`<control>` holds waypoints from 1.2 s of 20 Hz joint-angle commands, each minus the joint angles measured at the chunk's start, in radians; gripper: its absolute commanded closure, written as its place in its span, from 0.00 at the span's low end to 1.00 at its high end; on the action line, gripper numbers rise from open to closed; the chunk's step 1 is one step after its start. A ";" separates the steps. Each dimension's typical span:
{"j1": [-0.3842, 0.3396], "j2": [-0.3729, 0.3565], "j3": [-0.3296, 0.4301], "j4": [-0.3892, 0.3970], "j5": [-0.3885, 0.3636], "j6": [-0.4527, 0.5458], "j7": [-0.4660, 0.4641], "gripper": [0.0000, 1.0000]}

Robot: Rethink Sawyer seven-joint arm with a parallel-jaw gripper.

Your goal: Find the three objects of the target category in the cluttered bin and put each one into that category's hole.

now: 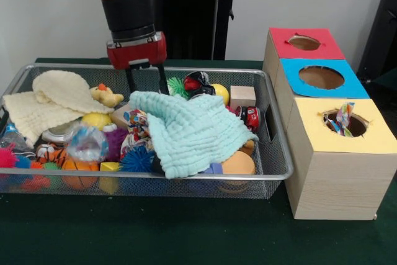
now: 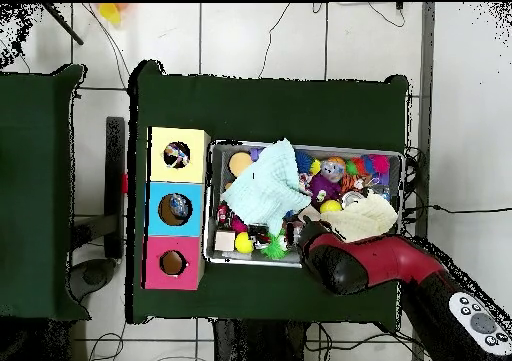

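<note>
Gripper [image 1: 146, 82] fingers spread, empty, at far edge of mint cloth [image 1: 189, 130]; pinch the corner only, lift clear of toys underneath.

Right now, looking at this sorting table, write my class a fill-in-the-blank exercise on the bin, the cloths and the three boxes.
1. The wire mesh bin holds two cloths: a cream one and a light ____ one.
2. In the front view, the box nearest the camera has a ____ top.
3. The blue-topped box stands between the yellow-topped box and the ____-topped one.
4. The gripper hangs over the ____.

Missing words: blue; yellow; red; bin
</note>
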 commanded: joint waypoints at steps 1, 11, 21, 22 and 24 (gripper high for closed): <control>-0.011 0.126 -0.044 -0.146 -0.113 0.041 -0.138 0.00; -0.032 -0.007 0.008 -0.060 -0.029 0.131 -0.148 0.00; -0.063 -0.146 0.087 0.012 0.110 0.240 -0.184 0.00; -0.065 -0.149 0.092 0.012 0.116 0.246 -0.185 0.00; -0.069 -0.157 0.101 0.016 0.127 0.256 -0.188 0.00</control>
